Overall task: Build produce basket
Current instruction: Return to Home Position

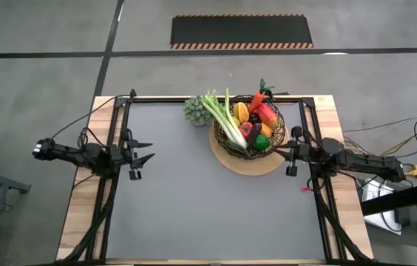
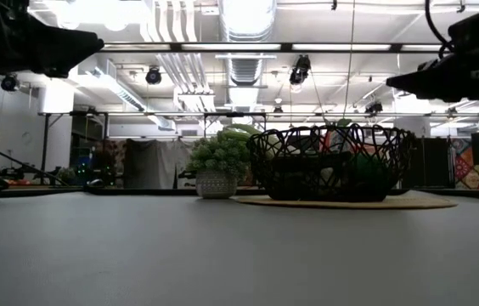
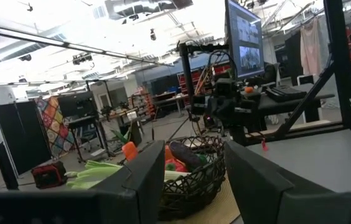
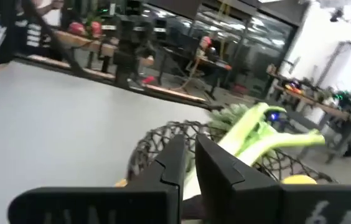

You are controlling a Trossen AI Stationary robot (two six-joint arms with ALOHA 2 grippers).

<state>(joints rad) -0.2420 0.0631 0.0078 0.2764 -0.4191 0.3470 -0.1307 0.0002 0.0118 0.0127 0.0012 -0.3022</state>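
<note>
Left gripper point(image 1: 148, 152) apart, right gripper point(image 4: 190, 143) nearly together, both empty.
Wire basket point(image 1: 279, 139), upper right of centre, held produce point(image 1: 256, 122); homing step, next needed only retraction.

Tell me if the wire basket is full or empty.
Full. The basket holds a pile of produce: the leek sticks out over its rim, and the carrot and other colored pieces fill it.

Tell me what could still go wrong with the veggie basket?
The leek pokes out over the rim of the basket, so it might tip out. The right claw hangs close beside the basket and could bump it if it swings that way.
</note>
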